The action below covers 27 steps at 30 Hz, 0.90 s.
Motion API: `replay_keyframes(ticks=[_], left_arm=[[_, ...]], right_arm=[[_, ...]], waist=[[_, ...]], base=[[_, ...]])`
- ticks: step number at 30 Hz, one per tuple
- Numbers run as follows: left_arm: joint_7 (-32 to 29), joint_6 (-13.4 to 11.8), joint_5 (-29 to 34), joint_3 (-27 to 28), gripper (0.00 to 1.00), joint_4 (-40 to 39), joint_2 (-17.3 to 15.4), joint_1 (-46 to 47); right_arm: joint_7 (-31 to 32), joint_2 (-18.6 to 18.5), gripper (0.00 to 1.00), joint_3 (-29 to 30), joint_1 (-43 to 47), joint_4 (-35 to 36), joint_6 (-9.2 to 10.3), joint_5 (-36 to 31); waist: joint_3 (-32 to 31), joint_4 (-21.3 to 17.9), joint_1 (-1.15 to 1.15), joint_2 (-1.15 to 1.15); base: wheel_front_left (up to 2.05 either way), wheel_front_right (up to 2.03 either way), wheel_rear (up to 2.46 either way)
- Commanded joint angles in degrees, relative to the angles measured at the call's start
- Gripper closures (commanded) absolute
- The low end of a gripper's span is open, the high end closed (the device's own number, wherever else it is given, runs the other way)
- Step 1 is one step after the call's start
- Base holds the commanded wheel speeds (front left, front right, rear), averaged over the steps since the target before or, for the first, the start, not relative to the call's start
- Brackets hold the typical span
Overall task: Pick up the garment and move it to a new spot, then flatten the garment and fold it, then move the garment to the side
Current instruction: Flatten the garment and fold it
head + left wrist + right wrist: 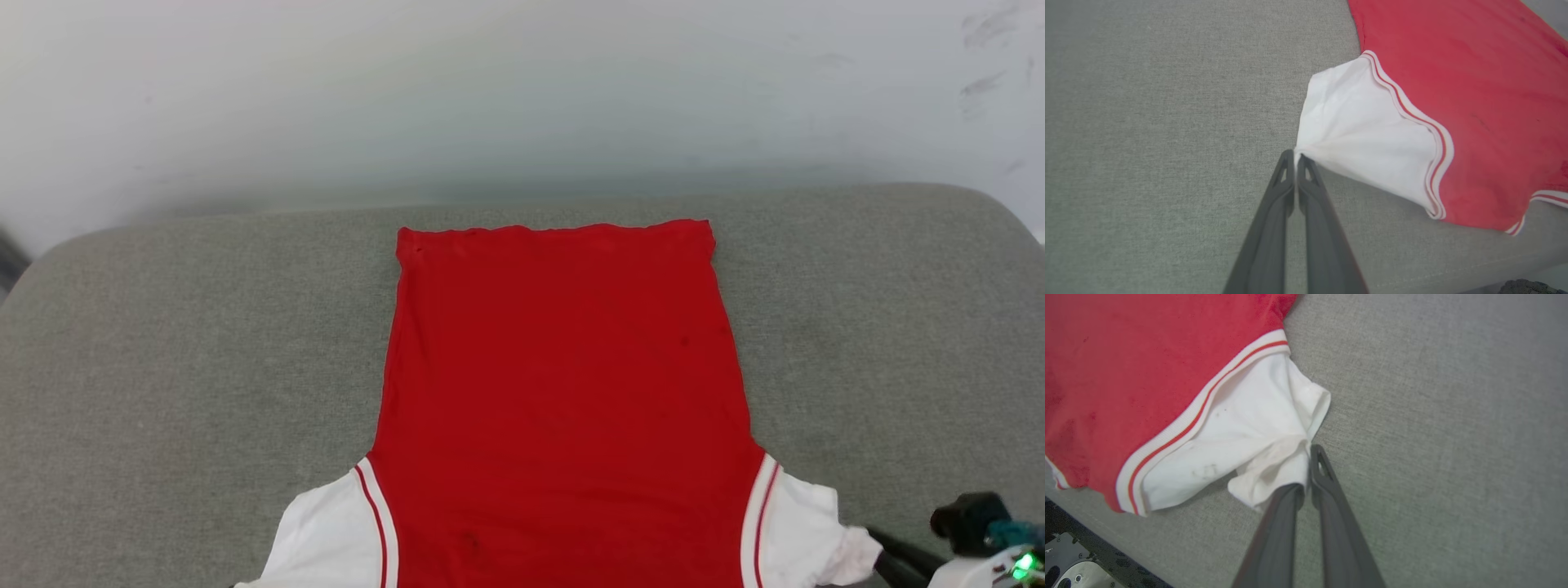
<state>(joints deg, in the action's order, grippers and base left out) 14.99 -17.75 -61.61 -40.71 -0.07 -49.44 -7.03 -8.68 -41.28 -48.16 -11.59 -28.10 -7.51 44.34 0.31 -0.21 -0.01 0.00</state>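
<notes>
The garment (pixel 563 392), a red jersey with white short sleeves and red-and-white trim, lies spread flat on the grey padded surface, plain red side up, hem toward the far edge. In the left wrist view my left gripper (pixel 1295 157) is shut on the tip of the white sleeve (pixel 1359 134), pulling it to a point. In the right wrist view my right gripper (pixel 1308 457) is shut on the bunched edge of the other white sleeve (pixel 1245 428). In the head view the right gripper's dark fingers (pixel 898 555) reach the sleeve (pixel 804 531) at the lower right.
The grey padded surface (pixel 163 367) stretches wide on both sides of the jersey. A pale wall (pixel 490 98) rises behind its far edge. The near edge of the surface and part of the robot's base (pixel 1069 563) show in the right wrist view.
</notes>
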Motion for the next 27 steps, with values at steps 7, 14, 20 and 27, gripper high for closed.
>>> replay_keyframes(ticks=[7,14,20,27], left_arm=[[0.27,-1.74,3.95,1.17,1.00,-3.42,-0.20,2.30],[0.26,-3.15,7.97,1.96,1.00,-6.47,-0.01,5.91],[0.21,-3.68,11.34,2.31,1.00,-9.09,0.96,10.58],[0.21,-3.40,13.84,3.29,1.00,-12.39,2.99,14.69]], right_arm=[[3.91,-3.02,0.00,11.89,-4.35,6.69,0.04,-4.37],[11.85,-5.84,0.00,25.79,-13.88,17.93,0.04,-10.06],[29.62,-6.64,0.00,26.18,-27.85,23.76,0.04,-8.58],[58.05,-7.69,0.00,18.39,-46.17,20.17,0.04,-0.07]], waist=[[3.24,0.63,0.01,0.00],[9.83,2.63,0.01,0.00],[17.69,5.99,0.01,0.00],[25.81,10.49,0.01,0.00]], base=[[0.00,0.00,0.00],[0.00,0.00,0.00],[0.00,0.00,0.00],[0.00,0.00,0.00]])
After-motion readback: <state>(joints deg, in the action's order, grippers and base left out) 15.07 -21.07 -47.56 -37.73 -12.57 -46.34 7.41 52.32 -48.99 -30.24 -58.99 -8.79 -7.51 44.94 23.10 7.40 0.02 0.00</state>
